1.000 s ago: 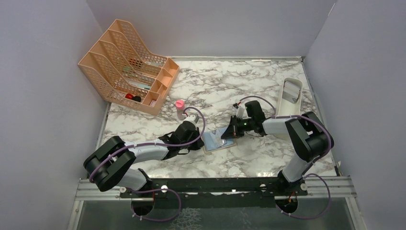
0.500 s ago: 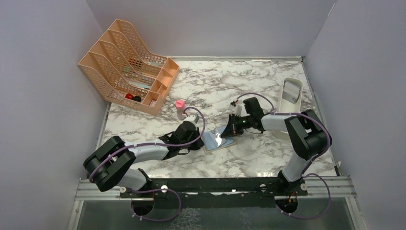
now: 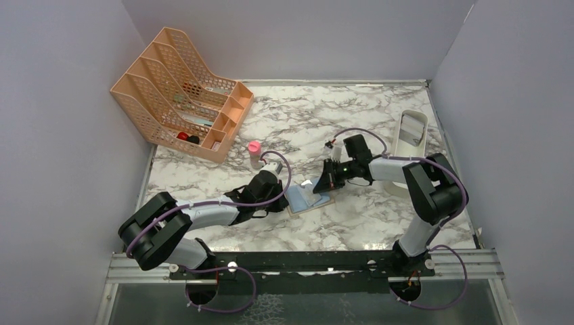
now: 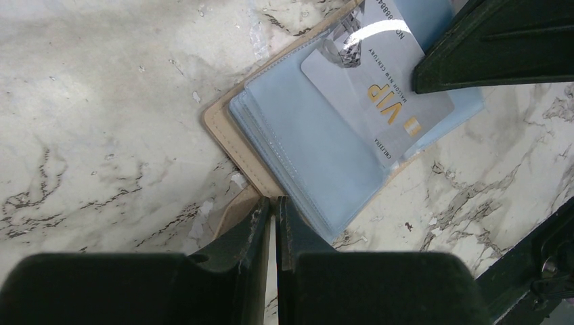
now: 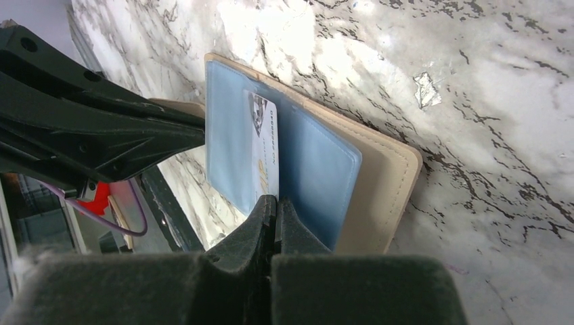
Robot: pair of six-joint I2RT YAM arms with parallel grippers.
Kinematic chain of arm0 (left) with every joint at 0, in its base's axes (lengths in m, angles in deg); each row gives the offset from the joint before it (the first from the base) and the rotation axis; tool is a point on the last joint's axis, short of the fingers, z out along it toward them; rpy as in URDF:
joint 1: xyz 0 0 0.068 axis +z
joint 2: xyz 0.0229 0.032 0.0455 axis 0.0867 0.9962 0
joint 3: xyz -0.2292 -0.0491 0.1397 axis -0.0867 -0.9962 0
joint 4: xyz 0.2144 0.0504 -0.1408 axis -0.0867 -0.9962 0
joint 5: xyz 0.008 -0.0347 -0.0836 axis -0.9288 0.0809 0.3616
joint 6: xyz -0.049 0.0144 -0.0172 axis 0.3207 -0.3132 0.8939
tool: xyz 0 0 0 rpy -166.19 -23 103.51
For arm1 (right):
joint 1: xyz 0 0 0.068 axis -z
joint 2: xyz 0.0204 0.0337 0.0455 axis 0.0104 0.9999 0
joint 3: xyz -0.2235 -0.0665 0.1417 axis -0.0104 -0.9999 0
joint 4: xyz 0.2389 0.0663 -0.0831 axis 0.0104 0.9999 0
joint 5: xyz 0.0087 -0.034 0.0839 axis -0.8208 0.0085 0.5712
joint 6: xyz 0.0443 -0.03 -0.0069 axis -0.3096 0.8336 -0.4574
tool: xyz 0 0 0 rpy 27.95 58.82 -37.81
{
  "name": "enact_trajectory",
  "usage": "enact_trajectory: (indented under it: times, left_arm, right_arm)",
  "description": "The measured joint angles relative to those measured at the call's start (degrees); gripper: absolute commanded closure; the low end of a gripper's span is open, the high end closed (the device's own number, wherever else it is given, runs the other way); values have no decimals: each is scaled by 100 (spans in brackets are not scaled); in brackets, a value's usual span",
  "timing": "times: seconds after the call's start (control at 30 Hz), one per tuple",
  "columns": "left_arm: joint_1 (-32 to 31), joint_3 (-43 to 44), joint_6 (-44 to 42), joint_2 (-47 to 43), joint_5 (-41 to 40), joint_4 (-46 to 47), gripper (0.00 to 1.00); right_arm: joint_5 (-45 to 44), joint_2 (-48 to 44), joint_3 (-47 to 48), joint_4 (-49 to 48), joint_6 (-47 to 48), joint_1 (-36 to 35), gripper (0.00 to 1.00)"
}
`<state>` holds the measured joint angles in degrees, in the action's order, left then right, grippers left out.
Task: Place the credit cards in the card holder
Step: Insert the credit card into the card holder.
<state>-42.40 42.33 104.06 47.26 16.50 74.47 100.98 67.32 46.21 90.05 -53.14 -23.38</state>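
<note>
The tan card holder (image 3: 306,201) lies open on the marble table, its light blue sleeves facing up. My left gripper (image 3: 281,197) is shut on its left edge; the left wrist view shows the jaws (image 4: 273,204) pinching the tan cover beside the blue sleeves (image 4: 318,149). My right gripper (image 3: 324,184) is shut on a silvery VIP credit card (image 5: 265,152), held edge-on against the blue sleeves (image 5: 311,169). The card (image 4: 379,88) lies across the sleeves in the left wrist view. No other cards are in view.
A peach mesh file rack (image 3: 179,91) stands at the back left. A small pink-capped bottle (image 3: 254,150) stands just behind my left gripper. A long white tray (image 3: 409,134) lies at the right, near the wall.
My right gripper has moved a little left with the card, bringing it further over the open card holder. The left gripper has not moved.
</note>
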Motion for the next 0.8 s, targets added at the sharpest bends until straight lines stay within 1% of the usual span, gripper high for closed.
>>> enact_trajectory:
  times: [0.1, 0.17, 0.43, 0.53, 0.6, 0.67, 0.8]
  left_arm:
    - [0, 0, -2, 0, 0, 0, 88]
    - [0, 0, -2, 0, 2, 0, 88]
    - [0, 0, 2, 0, 11, 2, 88]
    - [0, 0, 7, 0, 13, 4, 88]
    - [0, -2, 9, 0, 15, 9, 88]
    - [0, -20, 31, 0, 20, 46, 88]
    - [0, -72, 83, -2, 35, 153, 88]
  right_arm:
    - [31, 52, -2, -37, -17, 4, 99]
    - [107, 96, -85, -229, -125, 4, 99]
    - [332, 96, -914, -1685, -1121, 81, 99]
    - [415, 96, -1115, -2138, -1453, 79, 97]
    - [435, 96, -1224, -2374, -1628, 79, 93]
    - [433, 96, -1340, -2573, -1777, 76, 87]
    - [315, 44, -1366, -2463, -1805, 50, 79]
